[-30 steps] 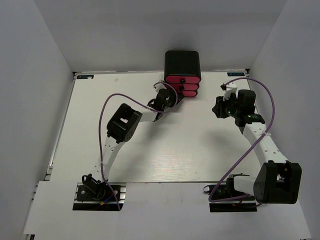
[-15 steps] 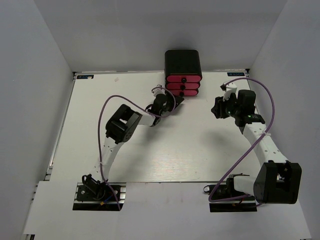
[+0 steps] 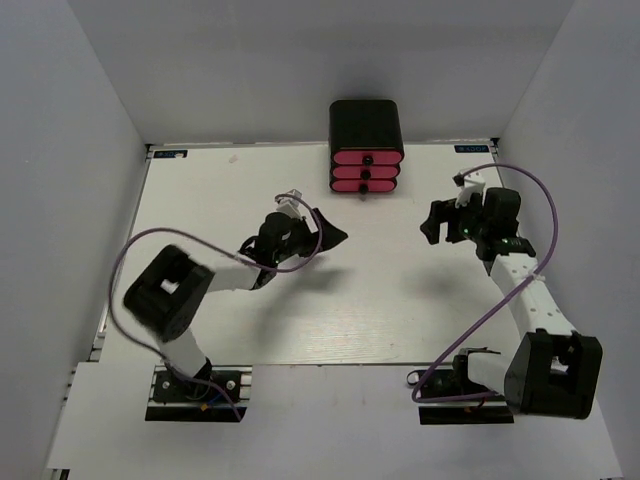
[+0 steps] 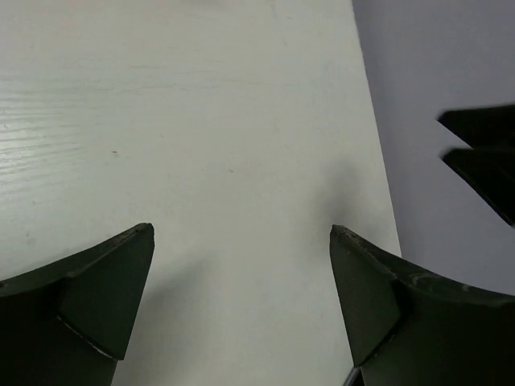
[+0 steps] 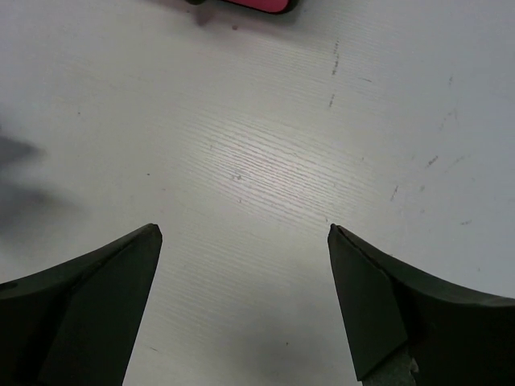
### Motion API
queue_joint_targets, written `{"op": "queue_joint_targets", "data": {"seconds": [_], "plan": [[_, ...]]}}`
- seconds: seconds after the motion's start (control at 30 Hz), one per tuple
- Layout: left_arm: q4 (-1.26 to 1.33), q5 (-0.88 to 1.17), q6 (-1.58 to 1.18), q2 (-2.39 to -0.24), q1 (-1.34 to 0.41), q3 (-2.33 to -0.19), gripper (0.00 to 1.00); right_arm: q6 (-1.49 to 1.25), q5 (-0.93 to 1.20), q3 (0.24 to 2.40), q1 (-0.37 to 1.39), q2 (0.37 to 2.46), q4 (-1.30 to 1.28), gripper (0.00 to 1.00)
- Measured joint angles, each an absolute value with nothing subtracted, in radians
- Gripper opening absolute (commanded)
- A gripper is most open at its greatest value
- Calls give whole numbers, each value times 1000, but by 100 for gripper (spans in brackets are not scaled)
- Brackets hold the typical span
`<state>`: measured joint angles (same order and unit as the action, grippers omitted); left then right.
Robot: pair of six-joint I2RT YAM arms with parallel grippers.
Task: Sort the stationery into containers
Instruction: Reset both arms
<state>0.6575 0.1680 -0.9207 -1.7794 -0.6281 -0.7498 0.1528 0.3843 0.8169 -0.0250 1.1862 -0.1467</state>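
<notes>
The containers are three hot-pink drawers [image 3: 366, 172] with black knobs, all pushed in, stacked in a black cabinet [image 3: 366, 125] at the table's back edge. No stationery shows in any view. My left gripper [image 3: 336, 236] hovers below and left of the drawers, pointing right, open and empty. The left wrist view has its jaws [image 4: 241, 233] wide apart over bare table. My right gripper [image 3: 431, 221] stands right of the drawers, also open and empty [image 5: 244, 229]. The bottom edge of the lowest drawer [image 5: 259, 5] shows at the top of the right wrist view.
The white table [image 3: 330, 310] is walled by grey panels at the back and both sides. Purple cables loop over both arms. In the left wrist view, two dark pointed shapes [image 4: 483, 157] stick in from the right, in front of the wall.
The left arm has swung back and left, away from the drawers, and its jaws have opened wide. The right gripper's jaws have opened too, and it shifted slightly.
</notes>
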Motion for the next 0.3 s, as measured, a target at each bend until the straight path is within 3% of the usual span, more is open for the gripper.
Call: {"op": "queue_joint_targets", "data": {"seconds": [0.3], "plan": [[104, 162, -456, -1090, -628, -753, 99, 76, 309, 730, -50, 1060, -101, 90]]}}
